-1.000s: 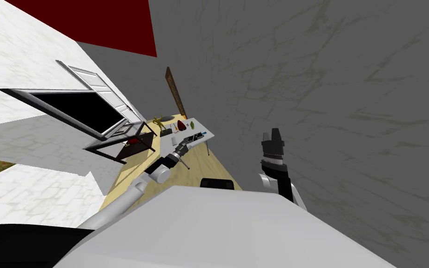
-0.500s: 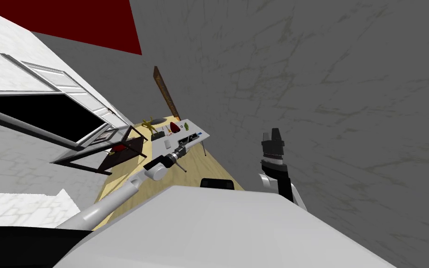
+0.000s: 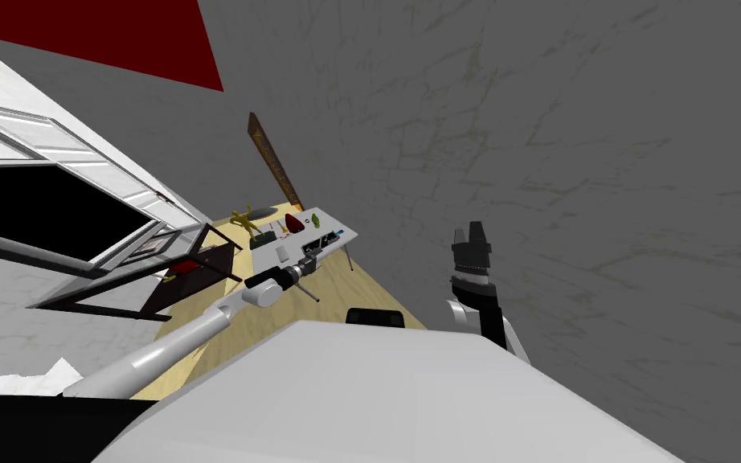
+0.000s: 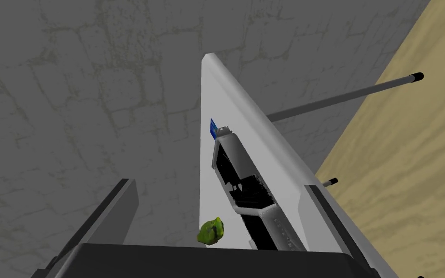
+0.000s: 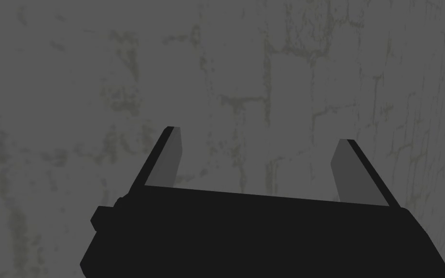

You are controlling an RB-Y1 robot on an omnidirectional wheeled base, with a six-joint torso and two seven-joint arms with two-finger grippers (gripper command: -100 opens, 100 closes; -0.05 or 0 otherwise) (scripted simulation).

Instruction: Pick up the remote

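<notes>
The remote (image 4: 241, 178) is a long grey and black bar lying on a small white table (image 4: 221, 96). My left gripper (image 4: 216, 183) is open just over it, one finger (image 4: 115, 207) on each side of the remote's near end, apart from it. In the head view the remote (image 3: 327, 239) lies near the table's (image 3: 337, 225) front edge, with my left gripper (image 3: 313, 259) at its end. My right gripper (image 3: 471, 233) is raised beside my chest, away from the table, and stands open (image 5: 259, 135) with nothing between its fingers.
A green lump (image 4: 210, 231) lies by the remote and a small blue card (image 4: 213, 128) at its far end. A red object (image 3: 292, 221) and a yellow figure (image 3: 242, 219) stand further back. A dark-framed piece of furniture (image 3: 192, 273) is left of the table. A wooden plank (image 3: 274, 161) leans on the grey wall.
The whole head view has shifted left as I moved. My left arm has stretched further out, bringing its open gripper up to the remote. The right arm has kept still.
</notes>
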